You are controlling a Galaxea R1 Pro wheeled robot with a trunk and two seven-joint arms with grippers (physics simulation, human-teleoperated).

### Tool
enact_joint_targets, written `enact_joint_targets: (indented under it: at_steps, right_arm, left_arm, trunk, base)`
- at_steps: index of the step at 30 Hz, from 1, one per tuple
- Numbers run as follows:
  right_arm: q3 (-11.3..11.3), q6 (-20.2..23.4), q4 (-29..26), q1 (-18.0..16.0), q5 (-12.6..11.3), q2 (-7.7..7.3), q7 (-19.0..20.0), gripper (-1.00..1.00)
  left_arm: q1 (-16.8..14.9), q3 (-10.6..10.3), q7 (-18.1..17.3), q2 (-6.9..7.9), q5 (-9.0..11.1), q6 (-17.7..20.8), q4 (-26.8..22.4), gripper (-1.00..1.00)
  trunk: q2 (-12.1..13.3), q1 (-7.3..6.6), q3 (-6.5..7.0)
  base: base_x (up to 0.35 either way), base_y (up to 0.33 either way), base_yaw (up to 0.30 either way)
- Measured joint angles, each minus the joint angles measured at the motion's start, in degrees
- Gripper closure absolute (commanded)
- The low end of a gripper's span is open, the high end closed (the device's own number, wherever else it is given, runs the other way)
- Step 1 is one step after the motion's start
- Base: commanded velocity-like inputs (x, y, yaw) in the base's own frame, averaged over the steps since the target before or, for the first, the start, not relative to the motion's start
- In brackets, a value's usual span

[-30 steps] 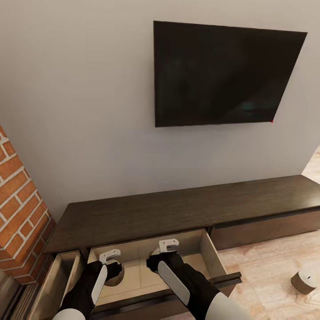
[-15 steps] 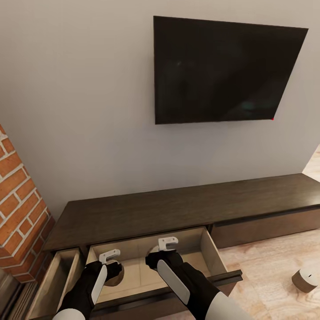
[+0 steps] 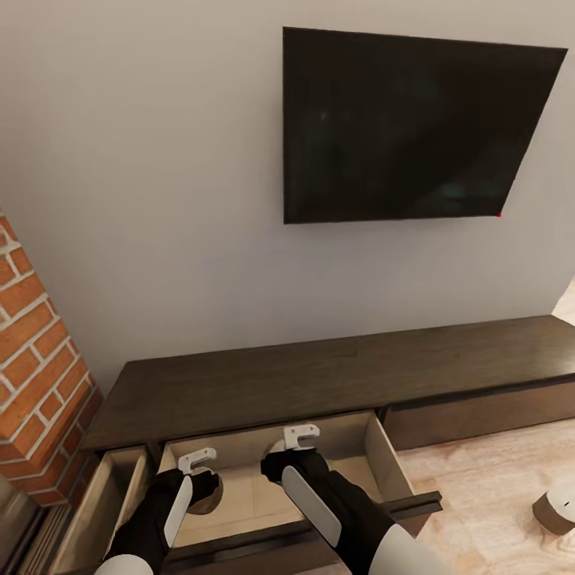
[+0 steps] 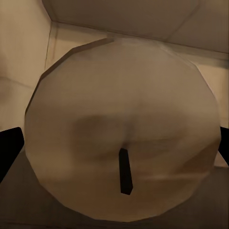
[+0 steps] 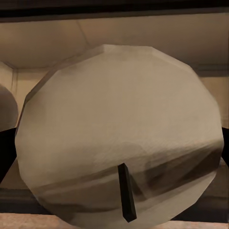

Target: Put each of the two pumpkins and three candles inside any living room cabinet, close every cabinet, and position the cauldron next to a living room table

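The dark-brown cabinet (image 3: 319, 379) runs along the wall, and its middle drawer (image 3: 385, 457) is pulled open. Both my grippers hang inside that drawer. My left gripper (image 3: 205, 485) is shut on a tan-grey candle (image 4: 124, 119), which looms large in the left wrist view between the black fingers (image 4: 9, 148). My right gripper (image 3: 279, 465) is shut on another candle (image 5: 119, 129), wick toward the camera, with that neighbouring candle (image 5: 5, 107) beside it. A third candle (image 3: 557, 505) stands on the wood floor to the right. The pumpkins, cauldron and table are out of view.
A second drawer (image 3: 108, 495) at the cabinet's far left also stands open. A brick column (image 3: 32, 383) rises at the left. A black TV (image 3: 415, 128) hangs on the wall above the cabinet. The open middle drawer's front (image 3: 415, 505) juts over the floor.
The whole picture has slid slightly right, so the camera moved. Both grippers stay in the same place inside the open drawer, each still holding its candle.
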Motion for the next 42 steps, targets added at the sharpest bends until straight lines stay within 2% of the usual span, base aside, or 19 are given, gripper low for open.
enact_joint_targets:
  at_steps: [10, 18, 27, 33, 42]
  right_arm:
    - [0.0, 0.07, 0.04, 0.0, -0.04, 0.0, 0.28, 1.0]
    - [0.0, 0.51, 0.24, 0.0, -0.34, 0.0, 0.5, 1.0]
    - [-0.08, 1.03, 0.5, 0.01, -0.76, 0.0, 0.49, 1.0]
    - [-0.32, 4.26, 0.55, -0.05, -0.75, -0.01, 0.42, 1.0]
    - [-0.82, 4.96, 0.63, -0.55, -0.56, 0.0, -0.16, 1.0]
  left_arm:
    - [0.0, 0.0, 0.0, -0.08, -0.01, 0.03, 0.0, 1.0]
    - [0.0, 0.0, 0.0, -0.09, -0.03, -0.01, 0.0, 1.0]
    - [0.01, 0.0, 0.0, -0.09, -0.01, 0.02, 0.0, 1.0]
    - [0.01, 0.01, 0.0, -0.09, -0.01, -0.01, 0.0, 1.0]
    - [0.01, 0.0, 0.0, -0.12, 0.01, -0.02, 0.0, 1.0]
  trunk:
    - [0.0, 0.0, 0.0]
    - [0.0, 0.0, 0.08]
    - [-3.59, 1.97, -1.5]
    - [-6.0, 3.29, -2.58]
    - [-9.61, 5.27, -4.19]
  base:
    - [0.165, 0.0, 0.093]
    - [0.023, 0.0, 0.036]
    - [0.001, 0.0, 0.007]
    - [0.0, 0.0, 0.0]
    - [0.0, 0.0, 0.0]
